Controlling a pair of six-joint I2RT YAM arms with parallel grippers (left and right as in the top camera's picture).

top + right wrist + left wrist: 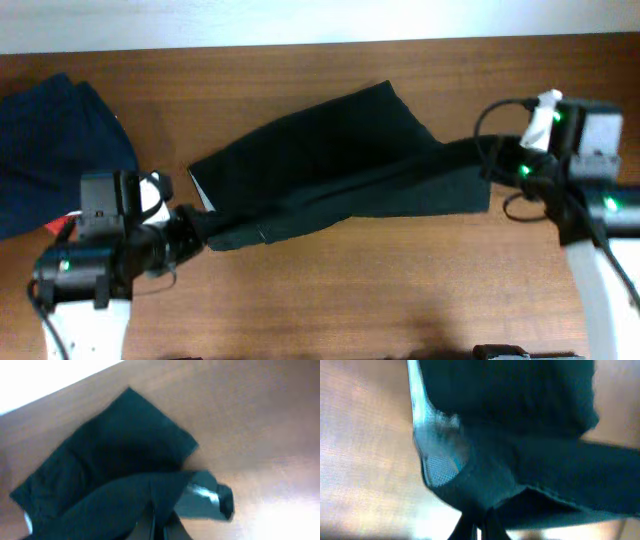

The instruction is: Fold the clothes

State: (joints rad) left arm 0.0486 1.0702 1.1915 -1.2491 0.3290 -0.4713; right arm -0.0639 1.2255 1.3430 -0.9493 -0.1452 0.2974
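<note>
Overhead view's got the clothes (pixel 330 165) stretched across the table (pixel 350 300), left gripper (pixel 479 529) pinching one end, right gripper (pixel 161 525) clamped on the other.

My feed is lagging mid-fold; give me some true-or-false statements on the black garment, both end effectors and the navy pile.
1. The black garment lies spread lengthwise on the wooden table. True.
2. The left end effector is shut on the garment's edge. True.
3. The right end effector is open, clear of the fabric. False: it is shut on the garment's other end.
4. The navy pile sits beside the right arm. False: it lies by the left arm.
</note>
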